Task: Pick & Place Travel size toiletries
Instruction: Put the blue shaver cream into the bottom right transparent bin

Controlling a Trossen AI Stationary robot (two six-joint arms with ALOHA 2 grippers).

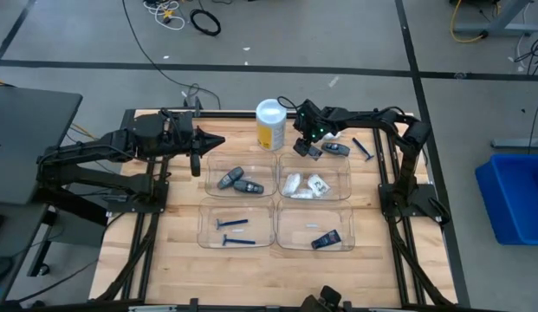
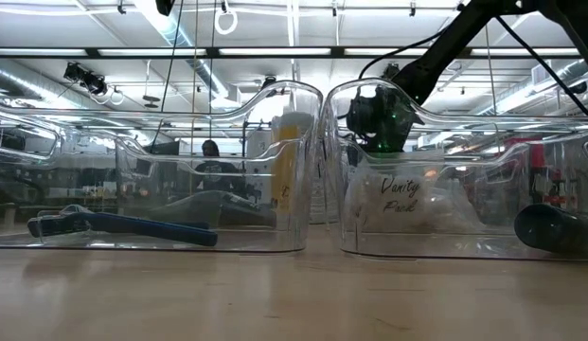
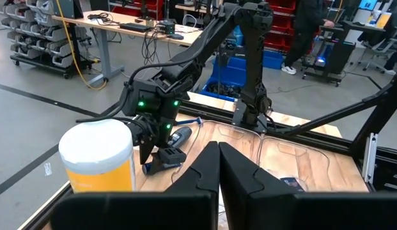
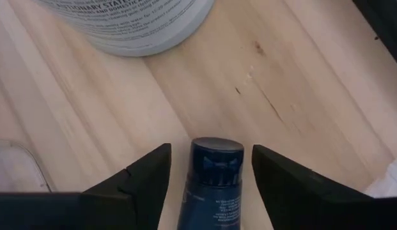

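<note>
A dark blue flat tube [image 4: 214, 191] lies on the wood just right of the yellow canister [image 1: 269, 126]. My right gripper [image 4: 211, 167] points steeply down over it, open. One finger stands on each side of the tube's cap end, with a gap showing on both sides. A grey oval stick [image 1: 336, 149] and a blue razor [image 1: 364, 149] lie on the table to its right. My left gripper [image 1: 218, 141] hangs shut and empty above the table's far left part.
Four clear trays sit mid-table. They hold grey oval sticks [image 1: 238, 180], white packets [image 1: 307, 184], blue razors [image 1: 234, 232] and a dark tube [image 1: 326, 239]. The canister stands close to my right gripper's left side. Bare wood lies along the near edge.
</note>
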